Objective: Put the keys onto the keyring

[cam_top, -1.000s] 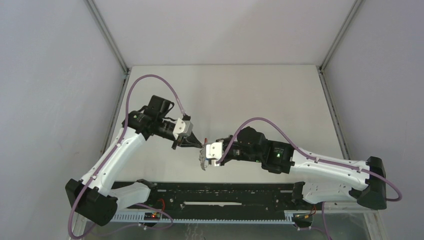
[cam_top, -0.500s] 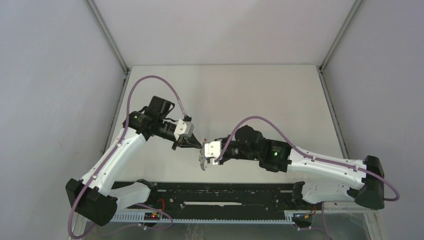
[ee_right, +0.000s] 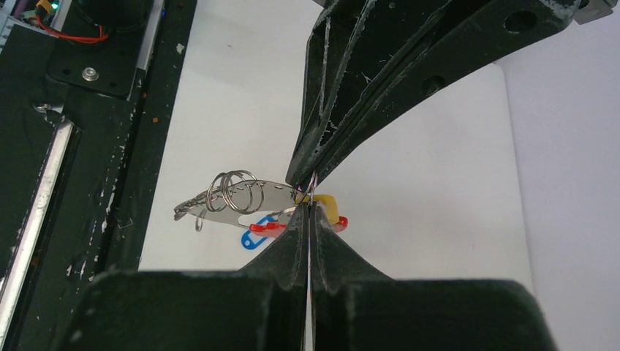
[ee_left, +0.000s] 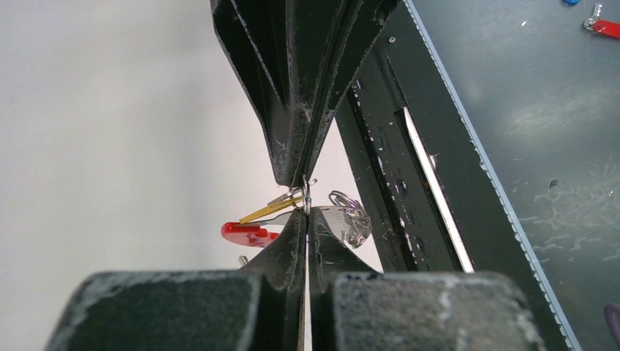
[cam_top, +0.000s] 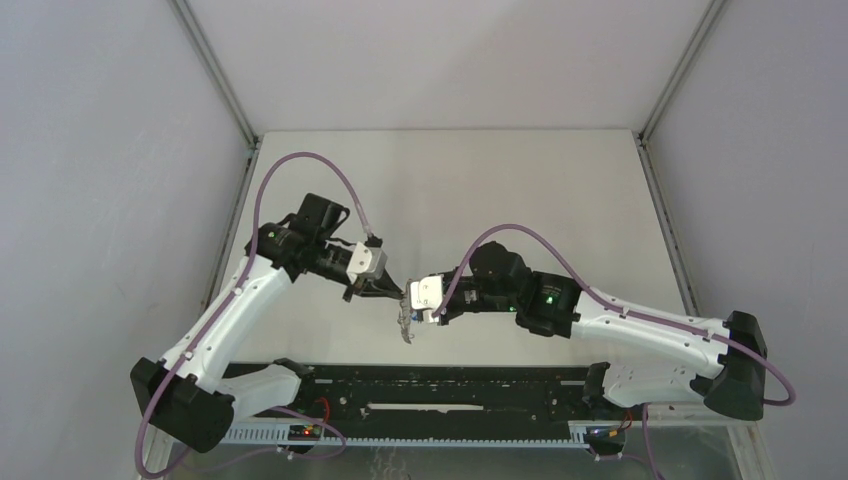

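From above, the left end effector (cam_top: 392,291) and the right end effector (cam_top: 411,300) meet tip to tip over the near middle of the table (cam_top: 520,190). Both are clenched. The keyring (cam_top: 405,325) hangs just below them, too small here to read.

In the left wrist view the two closed tips face each other with a thin wire loop (ee_left: 305,194) standing between them. The yellow key (ee_left: 267,212) juts out to one side with the red band (ee_left: 248,234) under it. The wire clips (ee_left: 351,216) sit on the other side.

In the right wrist view the keyring's grey plate runs away from the pinch, and the blue key (ee_right: 252,240) dangles beneath it. Both end effectors seem to nip the keyring's end at that loop, though I cannot tell which one bears it.

The keyring looks light, stiff and smooth — likely to swivel in so fine a pinch. The flat faces of the plate look the surer hold. The clips look springy. The keys are tiny — best taken by the tag.
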You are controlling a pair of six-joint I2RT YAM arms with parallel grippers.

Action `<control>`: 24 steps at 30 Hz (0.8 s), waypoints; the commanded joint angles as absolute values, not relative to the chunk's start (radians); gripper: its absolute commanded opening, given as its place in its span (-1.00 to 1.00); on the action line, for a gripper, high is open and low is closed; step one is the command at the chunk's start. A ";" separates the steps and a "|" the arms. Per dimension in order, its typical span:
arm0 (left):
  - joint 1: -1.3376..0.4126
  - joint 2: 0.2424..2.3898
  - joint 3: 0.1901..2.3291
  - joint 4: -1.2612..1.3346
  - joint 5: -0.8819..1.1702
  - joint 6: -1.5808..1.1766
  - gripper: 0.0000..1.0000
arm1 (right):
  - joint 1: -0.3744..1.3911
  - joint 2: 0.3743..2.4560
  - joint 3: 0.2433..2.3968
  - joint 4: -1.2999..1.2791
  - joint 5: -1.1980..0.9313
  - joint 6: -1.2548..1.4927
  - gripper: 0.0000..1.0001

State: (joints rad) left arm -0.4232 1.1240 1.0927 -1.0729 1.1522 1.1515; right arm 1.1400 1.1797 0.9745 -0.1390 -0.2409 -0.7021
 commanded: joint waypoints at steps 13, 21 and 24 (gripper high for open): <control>-0.457 1.095 1.119 -1.105 1.268 1.197 -1.00 | 1.116 1.187 1.077 -0.125 -0.387 -0.725 -1.00; -0.460 1.097 1.156 -1.110 1.307 1.168 -1.00 | 1.077 1.185 1.109 -0.149 -0.493 -0.704 -1.00; -0.463 1.097 1.166 -1.112 1.306 1.161 -1.00 | 1.066 1.186 1.116 -0.144 -0.514 -0.705 -1.00</control>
